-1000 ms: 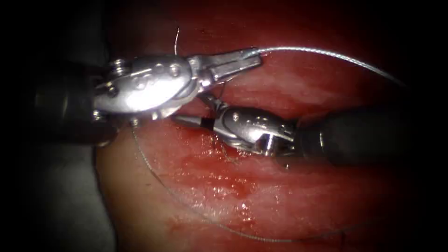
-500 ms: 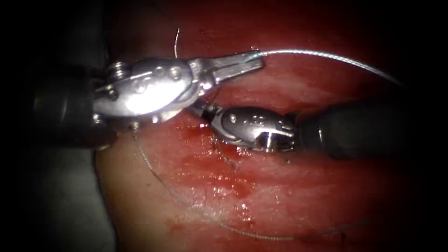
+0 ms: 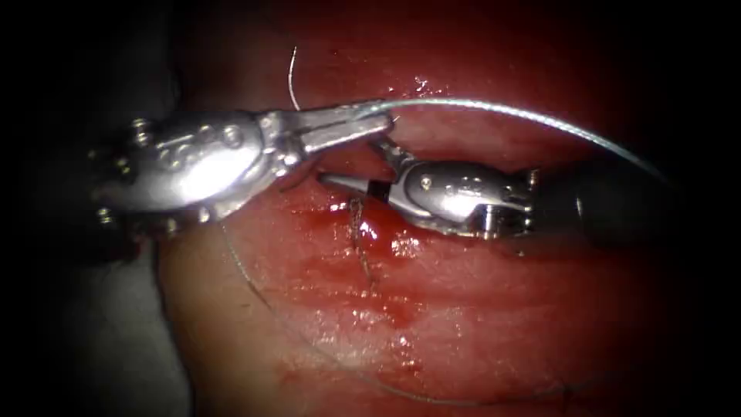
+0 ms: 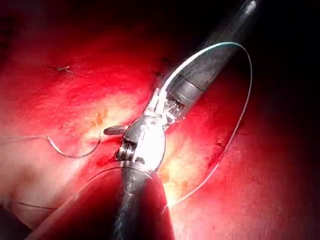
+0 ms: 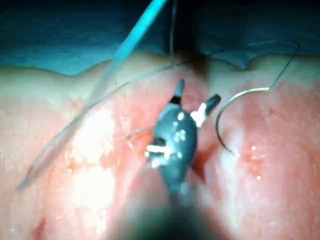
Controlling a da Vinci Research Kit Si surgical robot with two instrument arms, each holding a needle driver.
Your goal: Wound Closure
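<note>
We see the left claw (image 3: 378,121) clenched on the thread (image 3: 525,116), which arcs away over the tissue (image 3: 463,309) toward its right edge. The right claw (image 3: 363,166) stands released, just below the left claw's tips, holding nothing. In the right wrist view the needle (image 5: 235,112) lies free on the tissue beside the right claw (image 5: 195,97), apart from it. Red fluid (image 3: 370,232) pools at the cut (image 3: 359,247).

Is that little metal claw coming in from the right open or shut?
Open. The right tool has its two jaws spread in a V, holding nothing; the right wrist view shows the same gap.
</note>
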